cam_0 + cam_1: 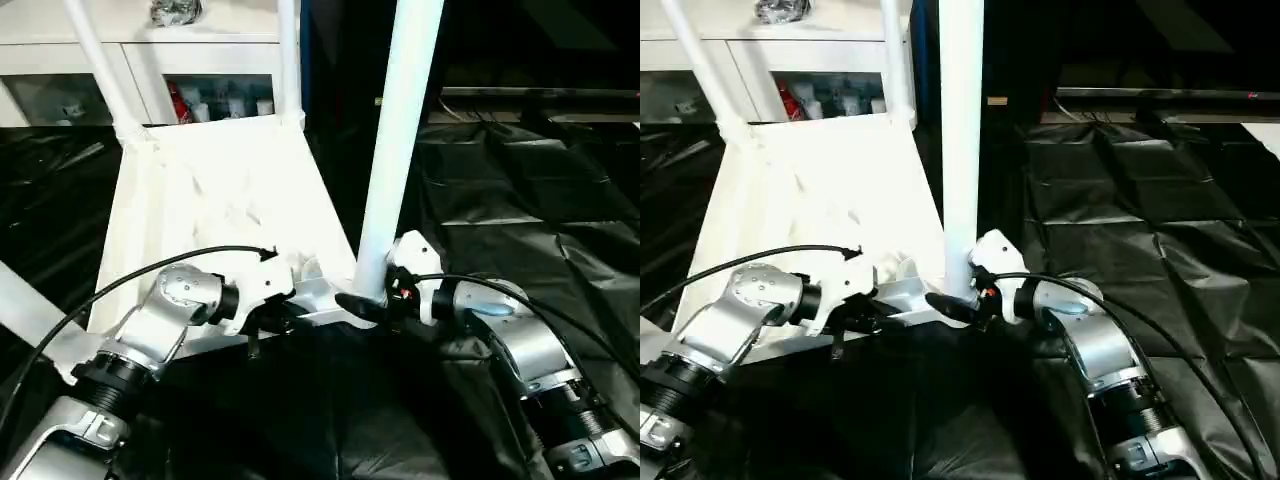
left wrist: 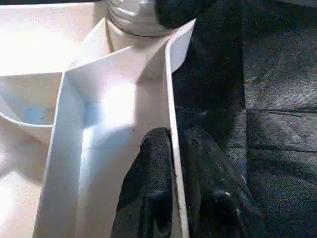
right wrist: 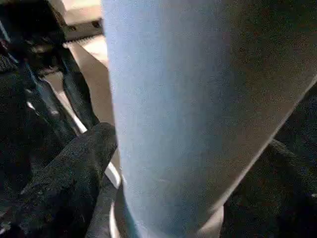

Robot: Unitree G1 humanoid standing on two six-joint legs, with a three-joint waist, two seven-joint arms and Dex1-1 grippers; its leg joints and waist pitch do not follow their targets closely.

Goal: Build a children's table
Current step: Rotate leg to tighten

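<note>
Your tabletop (image 1: 215,190) lies upside down on the black sheeting (image 1: 530,200), ribbed underside up, with its near edge right at your two wrists.

Left gripper (image 2: 174,163): fingers nearly together, pinched on the tabletop's thin near rim (image 2: 171,99). The left wrist view shows the wall running straight up between the two black fingers (image 2: 153,183), one pad inside the tray, the other outside against the sheeting side. Contact on both faces, so you've got the rim held.

Right gripper (image 1: 372,298): jaws spread wide around the base of the near leg (image 1: 400,130). In the right wrist view the leg sits squarely between the fingers, one black finger (image 3: 74,168) on one flank and the other at the opposite edge of the leg. It looks like both straddle the leg, but I can't tell how firmly it's clamped, if at all.

That near leg stands upright in the near right corner socket (image 2: 133,20), just beside your right fingers; the left wrist view shows its ringed base seated at the corner, close to the rim you're pinching.

Two more legs are up at the far corners: far left leg (image 1: 100,70) leaning a bit, far right leg (image 1: 290,60) roughly upright. A fourth leg (image 1: 25,305) pokes out at the near left, angled across your left forearm.

White glass-door cabinet (image 1: 200,60) sits behind the tabletop.
</note>
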